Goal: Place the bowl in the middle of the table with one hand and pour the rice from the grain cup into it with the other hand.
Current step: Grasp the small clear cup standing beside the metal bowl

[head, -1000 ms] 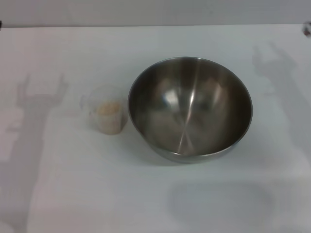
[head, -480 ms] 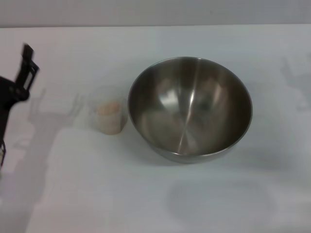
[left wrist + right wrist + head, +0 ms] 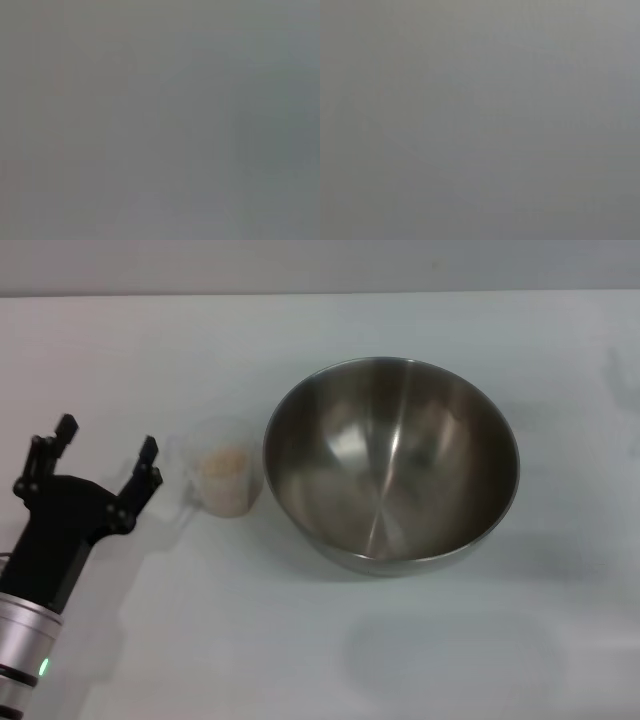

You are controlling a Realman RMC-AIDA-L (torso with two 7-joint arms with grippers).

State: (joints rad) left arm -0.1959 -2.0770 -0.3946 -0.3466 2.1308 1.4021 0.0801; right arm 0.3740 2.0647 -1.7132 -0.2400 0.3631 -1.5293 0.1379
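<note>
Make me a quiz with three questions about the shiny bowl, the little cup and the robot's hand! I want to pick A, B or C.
1. Where is the grain cup?
A. Inside the bowl
B. On the table, on the bowl's left in the head view
C. Held in the air

2. How many robot hands show in the head view?
A. One
B. Two
C. None

3. What is in the bowl right now?
A. Rice
B. Water
C. Nothing

Answers:
1. B: the cup stands on the table close beside the bowl's left rim.
2. A: only the left hand is there, open, just left of the cup; the right hand is out of sight.
3. C: the bowl's steel inside is bare, and the rice sits in the cup.
</note>
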